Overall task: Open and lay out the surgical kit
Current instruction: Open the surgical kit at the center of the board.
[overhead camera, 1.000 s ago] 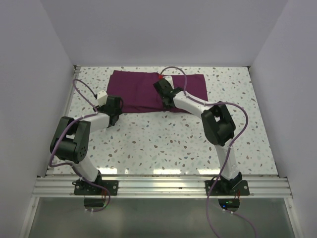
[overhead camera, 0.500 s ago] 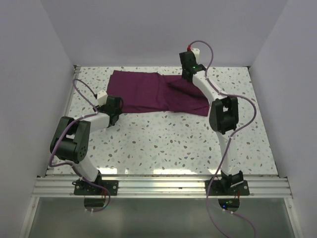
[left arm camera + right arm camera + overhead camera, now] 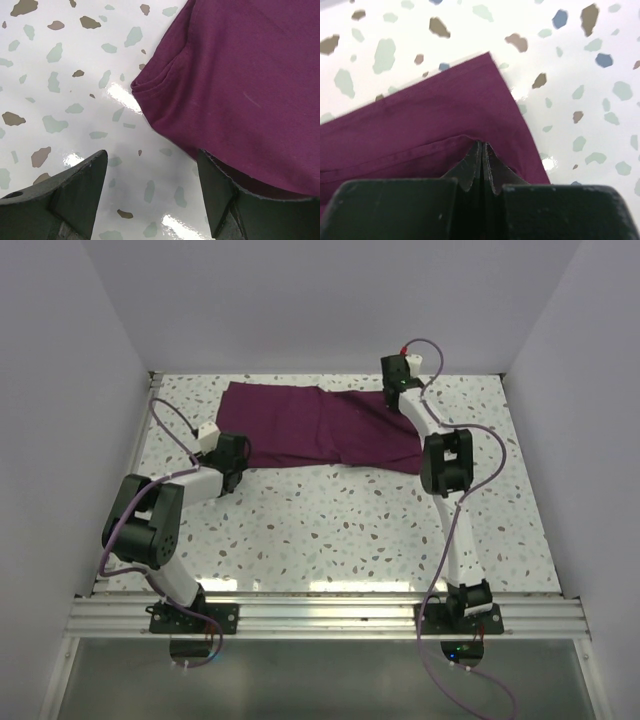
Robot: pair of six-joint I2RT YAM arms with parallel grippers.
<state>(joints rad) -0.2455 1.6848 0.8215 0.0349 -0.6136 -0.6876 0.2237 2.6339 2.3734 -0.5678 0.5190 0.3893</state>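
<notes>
Maroon wrap (image 3: 300, 425) lies long-axis L–R on bench (image 3: 330, 525); R pincer (image 3: 481, 146) clamped on far-R flap, L pincer (image 3: 150, 165) apart, near-L corner just ahead.

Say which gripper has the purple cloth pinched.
The right gripper: its jaws are shut on a fold of the cloth, while the left gripper stands open at a corner.

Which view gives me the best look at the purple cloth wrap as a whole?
Top external: the whole purple cloth wrap shows. Left wrist shows only a folded corner by the open left pincer. Right wrist shows one corner and the hem pinched in the shut right pincer.
</notes>
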